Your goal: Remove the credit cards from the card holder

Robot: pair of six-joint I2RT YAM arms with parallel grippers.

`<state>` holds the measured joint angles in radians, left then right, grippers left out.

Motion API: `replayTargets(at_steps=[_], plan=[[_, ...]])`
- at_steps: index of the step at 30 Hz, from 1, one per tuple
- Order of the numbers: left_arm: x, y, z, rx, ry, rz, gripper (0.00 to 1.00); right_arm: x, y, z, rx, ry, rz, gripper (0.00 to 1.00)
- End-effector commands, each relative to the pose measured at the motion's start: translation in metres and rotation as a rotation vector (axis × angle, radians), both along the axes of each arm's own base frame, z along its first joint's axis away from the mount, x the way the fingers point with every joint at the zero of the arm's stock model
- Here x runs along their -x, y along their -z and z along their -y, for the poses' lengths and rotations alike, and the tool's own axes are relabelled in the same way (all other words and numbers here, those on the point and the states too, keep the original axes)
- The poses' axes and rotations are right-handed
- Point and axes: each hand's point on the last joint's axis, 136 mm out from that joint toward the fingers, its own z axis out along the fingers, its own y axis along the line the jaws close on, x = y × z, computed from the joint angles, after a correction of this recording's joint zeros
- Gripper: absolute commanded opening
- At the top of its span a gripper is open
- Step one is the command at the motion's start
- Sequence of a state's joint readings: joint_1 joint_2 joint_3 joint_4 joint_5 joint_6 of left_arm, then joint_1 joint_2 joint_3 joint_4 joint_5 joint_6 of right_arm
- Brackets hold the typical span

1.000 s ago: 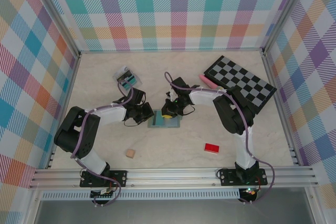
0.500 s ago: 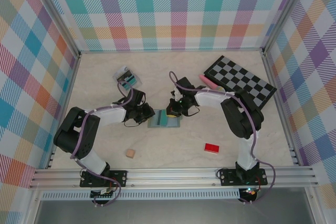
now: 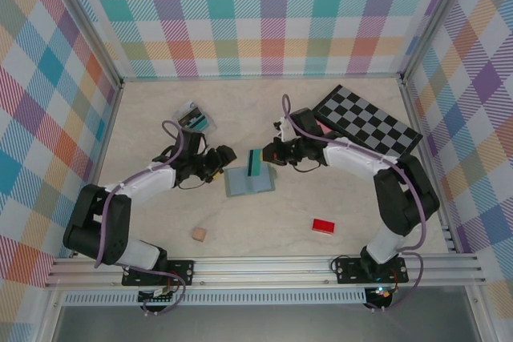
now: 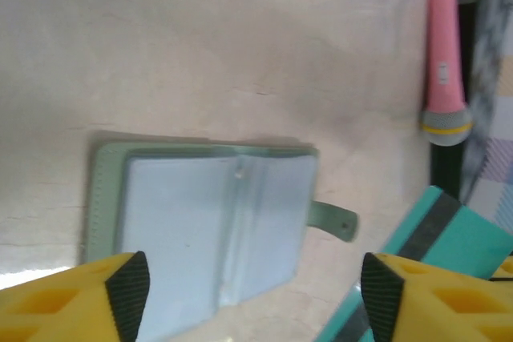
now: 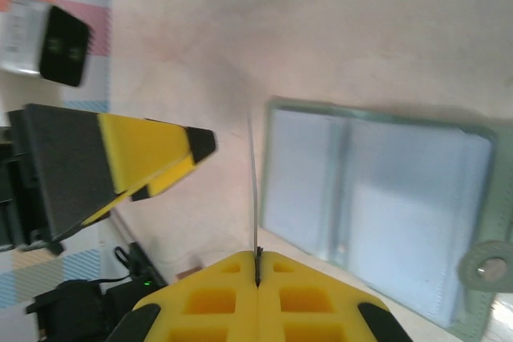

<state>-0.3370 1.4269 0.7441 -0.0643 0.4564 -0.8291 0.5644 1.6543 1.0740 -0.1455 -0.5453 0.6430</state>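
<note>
My right gripper [image 5: 258, 266] is clamped on 1 teal credit card [image 4: 449, 238] already out of the open card holder [image 4: 200, 206], my left gripper [image 4: 252, 290] spread empty, so next I'd pass it to the left.

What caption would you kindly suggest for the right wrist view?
Right gripper shut on a credit card seen edge-on, held clear of the open card holder.

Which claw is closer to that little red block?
Right. The right gripper, pinching the teal card, is behind and left of the red block; the left gripper sits farther left, beyond the card holder.
</note>
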Motion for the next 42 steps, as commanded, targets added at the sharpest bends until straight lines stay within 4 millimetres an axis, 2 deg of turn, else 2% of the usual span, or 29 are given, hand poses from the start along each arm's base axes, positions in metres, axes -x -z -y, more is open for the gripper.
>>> replayTargets(at_steps=[1, 5, 9, 14, 16, 21, 24, 33, 37, 42], plan=[[-0.003, -0.043, 0.017, 0.137, 0.063, 0.084, 0.82, 0.000, -0.041, -0.005, -0.144, -0.043, 0.080, 0.00], [-0.007, -0.078, 0.030, 0.278, 0.089, 0.177, 0.91, -0.003, -0.070, -0.003, -0.256, -0.045, 0.093, 0.00], [-0.005, -0.103, 0.030, 0.333, 0.084, 0.257, 0.98, -0.005, -0.089, -0.005, -0.335, -0.052, 0.072, 0.00], [0.000, -0.132, 0.039, 0.422, 0.116, 0.335, 0.97, -0.005, -0.105, -0.012, -0.419, -0.077, 0.047, 0.00], [0.001, -0.138, 0.042, 0.453, 0.124, 0.350, 0.92, -0.005, -0.110, -0.014, -0.440, -0.084, 0.039, 0.00], [0.002, -0.147, 0.047, 0.498, 0.145, 0.373, 0.58, -0.005, -0.116, -0.014, -0.459, -0.087, 0.036, 0.00], [0.003, -0.152, 0.050, 0.517, 0.160, 0.385, 0.47, -0.004, -0.117, -0.014, -0.463, -0.088, 0.033, 0.00], [0.006, -0.156, 0.055, 0.536, 0.207, 0.407, 0.23, -0.003, -0.115, -0.015, -0.460, -0.089, 0.021, 0.00], [0.005, -0.150, 0.055, 0.507, 0.210, 0.396, 0.02, -0.003, -0.110, -0.014, -0.442, -0.084, 0.010, 0.00], [0.006, -0.137, 0.050, 0.381, 0.228, 0.381, 0.00, -0.002, -0.094, -0.005, -0.339, -0.032, 0.001, 0.18]])
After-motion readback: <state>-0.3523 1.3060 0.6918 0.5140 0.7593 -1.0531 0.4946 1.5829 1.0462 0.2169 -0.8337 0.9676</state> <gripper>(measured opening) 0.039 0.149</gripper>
